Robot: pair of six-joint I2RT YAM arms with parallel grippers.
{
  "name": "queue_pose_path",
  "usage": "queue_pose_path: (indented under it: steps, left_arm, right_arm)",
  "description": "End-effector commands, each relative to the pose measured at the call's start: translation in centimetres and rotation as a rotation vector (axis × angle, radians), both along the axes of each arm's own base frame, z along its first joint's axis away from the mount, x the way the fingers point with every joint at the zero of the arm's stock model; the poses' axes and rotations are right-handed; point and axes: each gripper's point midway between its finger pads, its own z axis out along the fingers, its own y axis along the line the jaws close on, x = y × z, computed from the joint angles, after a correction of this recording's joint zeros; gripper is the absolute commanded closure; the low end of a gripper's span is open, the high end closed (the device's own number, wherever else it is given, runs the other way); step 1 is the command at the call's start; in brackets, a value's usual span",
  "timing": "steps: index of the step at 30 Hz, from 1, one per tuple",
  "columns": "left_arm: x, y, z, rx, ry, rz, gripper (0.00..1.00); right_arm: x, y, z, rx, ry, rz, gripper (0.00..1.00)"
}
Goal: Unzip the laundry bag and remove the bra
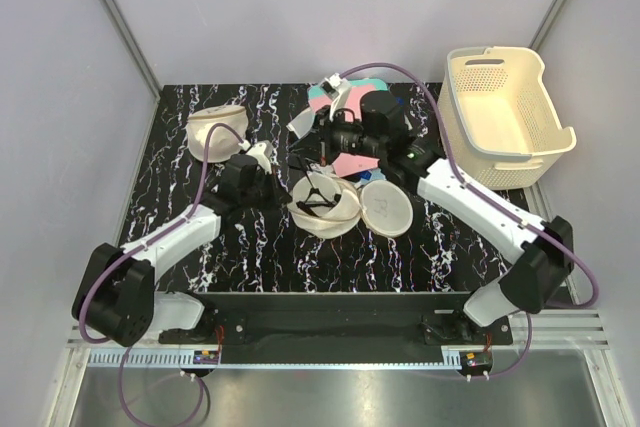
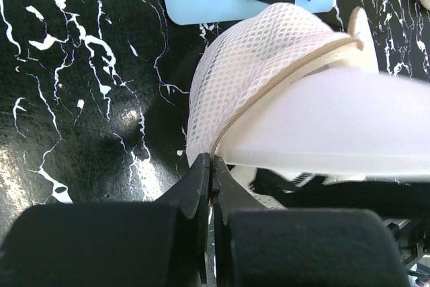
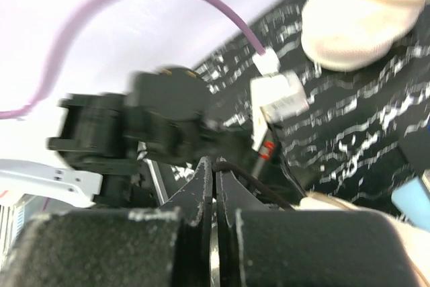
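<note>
The laundry bag point(image 1: 335, 215) lies open at the table's middle, its round half with the dark squiggle point(image 1: 386, 207) folded out to the right. My left gripper point(image 1: 283, 192) is shut on the bag's left rim; in the left wrist view its tips point(image 2: 211, 160) pinch the zipper edge of the mesh point(image 2: 262, 52). The bra's thin black straps point(image 1: 318, 203) show inside the opening. My right gripper point(image 1: 320, 160) hovers just behind the bag, shut on a black strap point(image 3: 269, 189) at its tips point(image 3: 215, 165). The cups are mostly hidden in the bag.
A plain cream pouch point(image 1: 217, 127) sits at the back left, also in the right wrist view point(image 3: 353, 21). A cream basket point(image 1: 505, 112) stands at the right edge. Pink and blue flat items point(image 1: 345, 97) lie behind the bag, seen too in the left wrist view point(image 2: 222, 1).
</note>
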Motion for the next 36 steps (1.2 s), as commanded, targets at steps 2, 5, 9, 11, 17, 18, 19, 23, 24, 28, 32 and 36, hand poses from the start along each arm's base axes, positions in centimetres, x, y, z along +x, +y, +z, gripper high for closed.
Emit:
queue_pose_path:
  steps: [2, 5, 9, 11, 17, 18, 19, 23, 24, 28, 32, 36]
  left_arm:
    - [1.4, -1.2, 2.4, -0.035, -0.085, -0.027, 1.0]
    - [1.5, -1.0, 2.5, -0.032, -0.086, -0.017, 1.0]
    - [1.3, -0.9, 2.6, -0.032, -0.089, -0.015, 1.0]
    - [1.3, -0.8, 2.6, -0.032, -0.09, -0.011, 1.0]
    - [1.3, -0.7, 2.4, -0.024, -0.088, -0.008, 1.0]
    - [1.3, -0.7, 2.3, -0.024, -0.087, -0.008, 1.0]
    - [1.3, -0.7, 2.3, -0.023, -0.087, -0.009, 1.0]
    - [1.2, -0.6, 2.3, -0.022, -0.086, -0.009, 1.0]
    - [1.3, -0.6, 2.4, -0.023, -0.089, -0.008, 1.0]
    - [1.2, -0.6, 2.3, -0.021, -0.088, -0.008, 1.0]
    - [1.2, -0.6, 2.6, -0.024, -0.095, -0.005, 1.0]
    - [1.2, -0.5, 2.5, -0.022, -0.093, -0.004, 1.0]
  right_arm:
    - [-1.3, -1.6, 6.6, 0.116, -0.176, -0.004, 1.0]
    - [-1.0, -2.3, 8.1, 0.111, -0.218, -0.04, 1.0]
    - [0.2, -3.4, 8.5, 0.08, -0.233, -0.093, 1.0]
    - [0.5, -4.0, 9.2, 0.078, -0.246, -0.113, 1.0]
    - [1.4, -5.9, 12.0, 0.079, -0.322, -0.183, 1.0]
    - [1.7, -6.4, 12.6, 0.081, -0.336, -0.21, 1.0]
    - [1.8, -6.7, 12.9, 0.078, -0.344, -0.222, 1.0]
    - [2.6, -8.2, 15.2, 0.06, -0.4, -0.281, 1.0]
    - [3.0, -8.4, 15.4, 0.052, -0.403, -0.302, 1.0]
    - [4.5, -10.2, 16.7, 0.032, -0.424, -0.36, 1.0]
    - [6.7, -13.8, 18.7, 0.032, -0.445, -0.451, 1.0]
    - [8.4, -16.7, 20.0, 0.023, -0.459, -0.52, 1.0]
